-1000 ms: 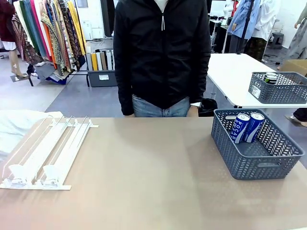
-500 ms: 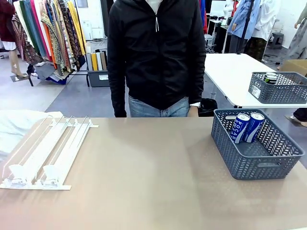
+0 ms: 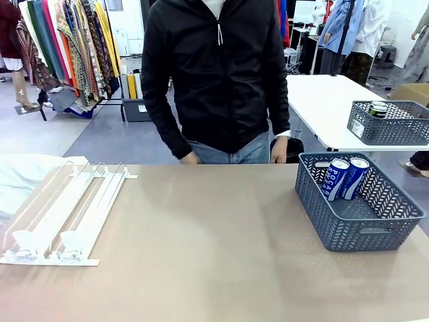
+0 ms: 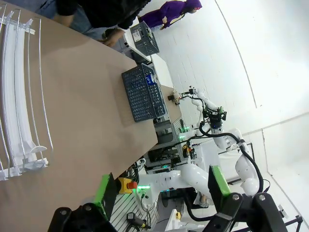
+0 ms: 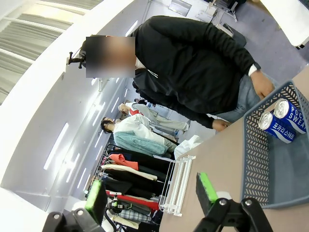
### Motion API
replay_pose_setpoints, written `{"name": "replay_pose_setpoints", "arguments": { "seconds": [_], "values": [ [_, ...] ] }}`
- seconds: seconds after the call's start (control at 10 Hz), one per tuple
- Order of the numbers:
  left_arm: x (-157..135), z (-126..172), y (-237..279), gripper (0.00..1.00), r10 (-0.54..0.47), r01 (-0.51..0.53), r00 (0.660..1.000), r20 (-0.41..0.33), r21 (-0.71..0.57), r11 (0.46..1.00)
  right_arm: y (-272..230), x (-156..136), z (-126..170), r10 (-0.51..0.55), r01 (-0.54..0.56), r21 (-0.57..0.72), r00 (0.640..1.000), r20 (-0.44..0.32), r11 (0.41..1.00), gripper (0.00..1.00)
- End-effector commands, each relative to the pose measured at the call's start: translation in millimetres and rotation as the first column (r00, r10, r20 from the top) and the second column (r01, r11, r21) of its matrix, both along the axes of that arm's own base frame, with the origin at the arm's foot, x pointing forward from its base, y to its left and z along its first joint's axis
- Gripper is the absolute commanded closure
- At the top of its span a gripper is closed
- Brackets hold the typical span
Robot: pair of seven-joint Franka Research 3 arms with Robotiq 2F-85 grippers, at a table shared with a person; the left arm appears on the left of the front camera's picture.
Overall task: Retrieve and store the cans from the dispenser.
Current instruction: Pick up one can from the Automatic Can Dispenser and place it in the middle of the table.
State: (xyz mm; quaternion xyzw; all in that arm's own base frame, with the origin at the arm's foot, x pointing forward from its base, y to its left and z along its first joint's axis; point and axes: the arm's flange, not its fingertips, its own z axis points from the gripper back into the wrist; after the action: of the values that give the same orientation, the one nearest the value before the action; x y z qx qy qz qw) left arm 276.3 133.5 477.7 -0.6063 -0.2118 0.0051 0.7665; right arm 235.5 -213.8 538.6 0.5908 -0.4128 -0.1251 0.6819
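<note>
The tan surface is shared with a person who is standing at its far edge, hands low beside the body and touching nothing. The white dispenser is laid along the left edge, sloped so that its clear stops sit at the near end; this is presumably meant to let cans roll down towards the robot. Its lanes are seen to be bare. The grey mesh basket is set at the right edge, and two blue cans are leaned side by side against its far wall, silver tops up; storage there is judged to be the purpose. A second basket holding a dark can is placed on another table behind.

In the left wrist view the left pincer is held high above the surface with its green pads fully spread and nothing between them. In the right wrist view the right pincer is likewise raised, spread and unloaded.

With no can left on the rails, the task is judged nearly or wholly done.
</note>
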Motion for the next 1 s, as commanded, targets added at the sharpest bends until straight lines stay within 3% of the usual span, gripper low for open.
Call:
{"name": "replay_pose_setpoints", "arguments": {
  "seconds": [0.0,0.9],
  "values": [
    [-1.2,2.0,-2.7,0.00,0.003,-0.002,1.000,0.011,-0.018,1.000,0.4,2.5,4.0,-0.008,0.007,0.021,1.000,0.028,1.000,0.00],
    [-1.2,2.0,-2.7,0.00,0.003,-0.002,1.000,0.011,-0.018,1.000,0.4,2.5,4.0,-0.008,0.007,0.021,1.000,0.028,1.000,0.00]
  ]
}}
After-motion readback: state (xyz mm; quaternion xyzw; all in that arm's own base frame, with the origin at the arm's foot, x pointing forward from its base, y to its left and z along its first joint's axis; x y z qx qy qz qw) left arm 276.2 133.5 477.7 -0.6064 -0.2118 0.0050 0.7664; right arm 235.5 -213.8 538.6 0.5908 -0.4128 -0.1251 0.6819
